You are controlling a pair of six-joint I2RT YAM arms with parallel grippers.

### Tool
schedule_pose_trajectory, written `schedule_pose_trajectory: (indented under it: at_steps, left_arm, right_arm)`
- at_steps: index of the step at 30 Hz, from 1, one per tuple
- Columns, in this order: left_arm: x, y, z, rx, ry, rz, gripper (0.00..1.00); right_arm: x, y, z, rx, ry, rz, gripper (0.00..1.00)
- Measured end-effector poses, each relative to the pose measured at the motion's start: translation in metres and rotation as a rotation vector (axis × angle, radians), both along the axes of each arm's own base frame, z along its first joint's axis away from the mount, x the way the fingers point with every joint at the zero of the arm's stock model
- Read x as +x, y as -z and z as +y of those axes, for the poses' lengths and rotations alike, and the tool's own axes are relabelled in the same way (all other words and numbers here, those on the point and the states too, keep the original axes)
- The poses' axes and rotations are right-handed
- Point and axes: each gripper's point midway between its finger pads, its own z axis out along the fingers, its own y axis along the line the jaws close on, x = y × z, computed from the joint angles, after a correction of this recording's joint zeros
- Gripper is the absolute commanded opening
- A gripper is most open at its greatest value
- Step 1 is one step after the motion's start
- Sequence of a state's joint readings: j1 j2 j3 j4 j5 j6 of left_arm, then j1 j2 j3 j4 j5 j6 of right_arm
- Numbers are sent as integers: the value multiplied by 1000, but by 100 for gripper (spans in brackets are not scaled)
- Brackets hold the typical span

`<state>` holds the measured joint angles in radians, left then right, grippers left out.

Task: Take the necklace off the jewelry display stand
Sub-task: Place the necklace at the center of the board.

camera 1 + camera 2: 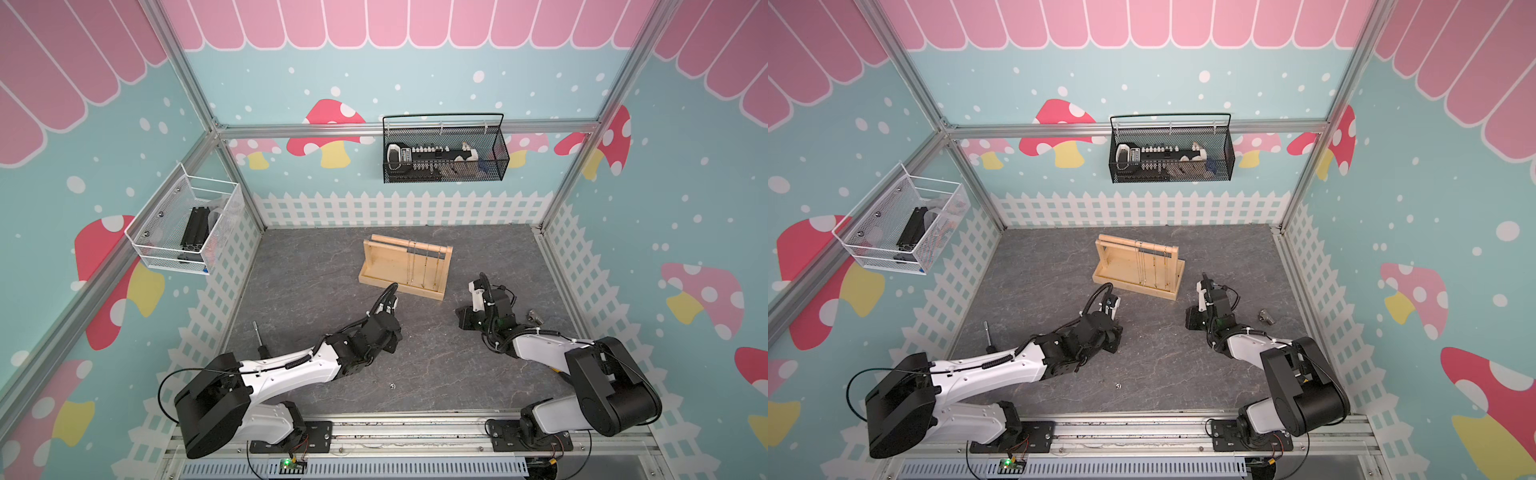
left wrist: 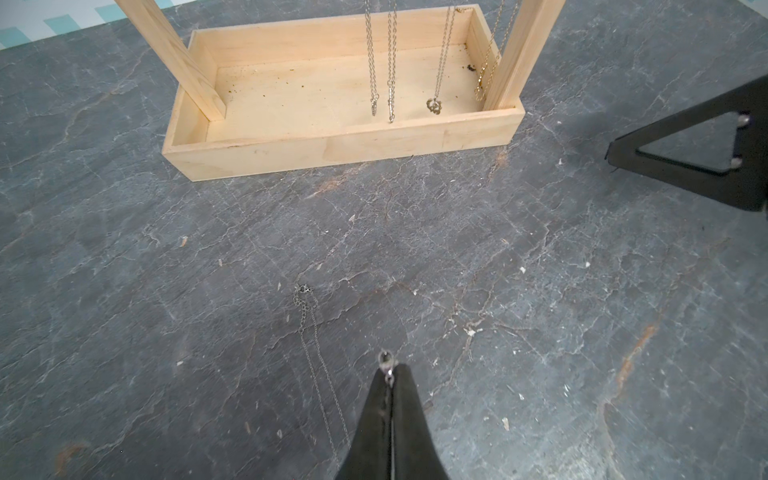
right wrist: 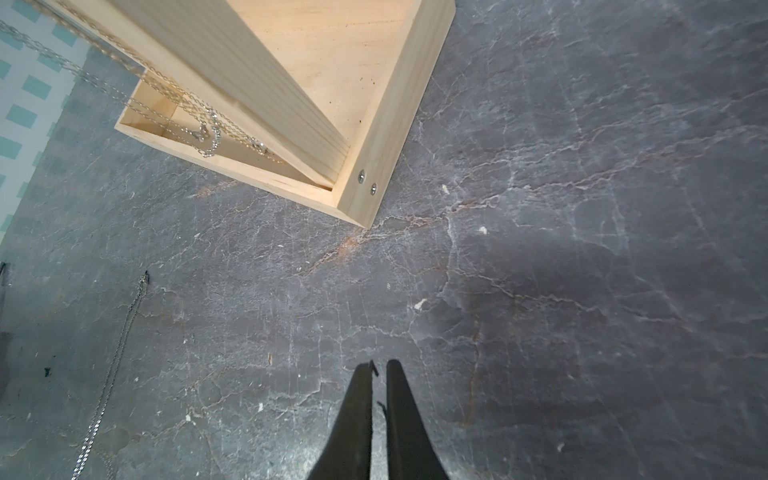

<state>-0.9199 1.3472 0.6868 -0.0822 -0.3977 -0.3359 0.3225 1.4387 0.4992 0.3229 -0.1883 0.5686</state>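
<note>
My left gripper (image 2: pixel 390 369), clamped on the necklace (image 2: pixel 385 358) clasp, hovers at six o'clock of the jewelry display stand (image 2: pixel 332 153) so the chain clears it.

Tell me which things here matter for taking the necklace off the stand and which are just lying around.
Belongs to the job:
jewelry display stand
necklace, pinched at its clasp in the shut left end effector
other necklaces hanging on the stand

Just lying about:
black wire basket
white wire basket
screwdriver-like tool
metal part
</note>
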Motion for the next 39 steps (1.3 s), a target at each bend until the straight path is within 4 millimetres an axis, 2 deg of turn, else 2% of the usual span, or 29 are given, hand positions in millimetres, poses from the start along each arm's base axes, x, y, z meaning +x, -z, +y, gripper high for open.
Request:
schedule_pose_trajectory:
  at_steps: [9, 15, 25, 39]
  left_arm:
    - [8, 35, -8, 54, 6, 63, 0]
    - [18, 37, -19, 57, 4, 65, 0]
    - [39, 51, -25, 96, -28, 76, 1]
    - [56, 65, -17, 159, -77, 74, 0]
  right_arm:
    - [1, 1, 3, 15, -6, 2, 11]
    - [2, 2, 5, 22, -13, 8, 11]
    - [4, 1, 8, 33, -22, 10, 11]
    - [2, 7, 10, 41, -31, 33, 11]
